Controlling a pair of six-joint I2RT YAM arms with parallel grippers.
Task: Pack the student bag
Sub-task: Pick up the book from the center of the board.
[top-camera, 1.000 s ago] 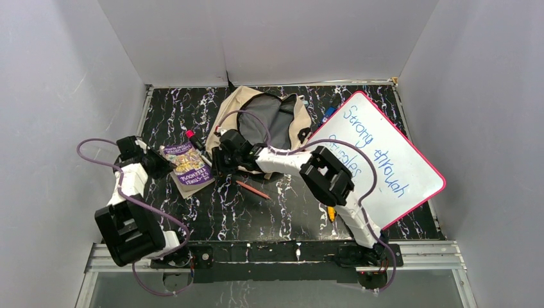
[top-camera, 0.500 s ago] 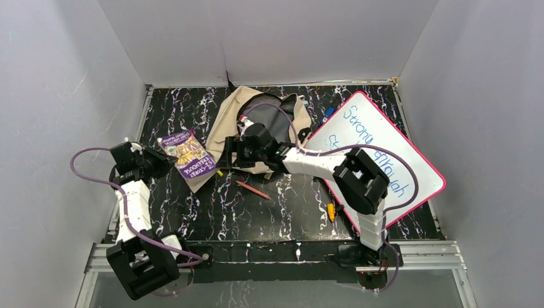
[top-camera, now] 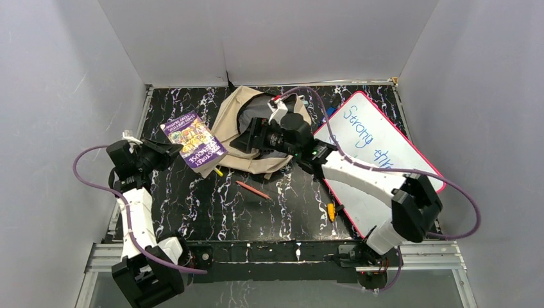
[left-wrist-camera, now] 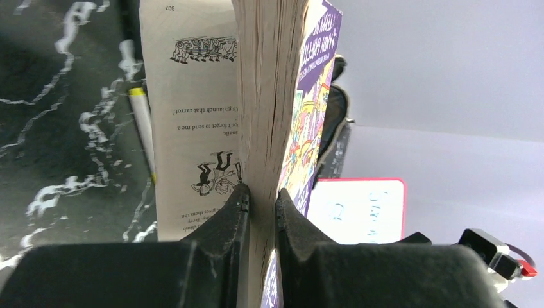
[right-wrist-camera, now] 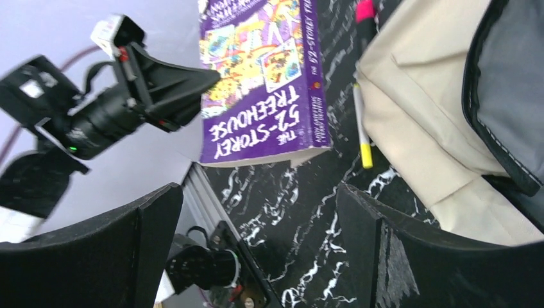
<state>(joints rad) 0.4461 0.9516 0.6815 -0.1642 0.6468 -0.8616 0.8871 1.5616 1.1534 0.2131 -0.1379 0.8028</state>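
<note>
**Book pinched by the left arm beside the open bag**

The student bag (top-camera: 238,119) lies at the far edge of the desk (top-camera: 289,212), about midway along it, its black-zippered mouth gaping upward to show the grey lining. The pink-framed whiteboard (top-camera: 378,154) lies askew just to the right of it and fills much of the desk's right side, blue handwriting on its face.

The left fingers (top-camera: 168,149) are pressed onto a purple paperback, "The 52-Storey Treehouse" (top-camera: 194,142). In the left wrist view they clamp the thick block of pages together with the front cover, while a loose printed page or the back cover hangs away to one side. The book is held toward the left side of the desk, its right corner at the bag's left flap. It looks lifted, though whether its lower edge touches the desk is hard to judge.

The right fingers (top-camera: 242,140) are spread wide with nothing between them, poised over the near-left part of the bag and pointing toward the book.

A yellow-tipped marker (top-camera: 218,171) lies on the desk just by the bag's near-left hem, under the book's corner. A red pencil (top-camera: 252,189) lies apart from it, closer to the desk's middle.
</note>
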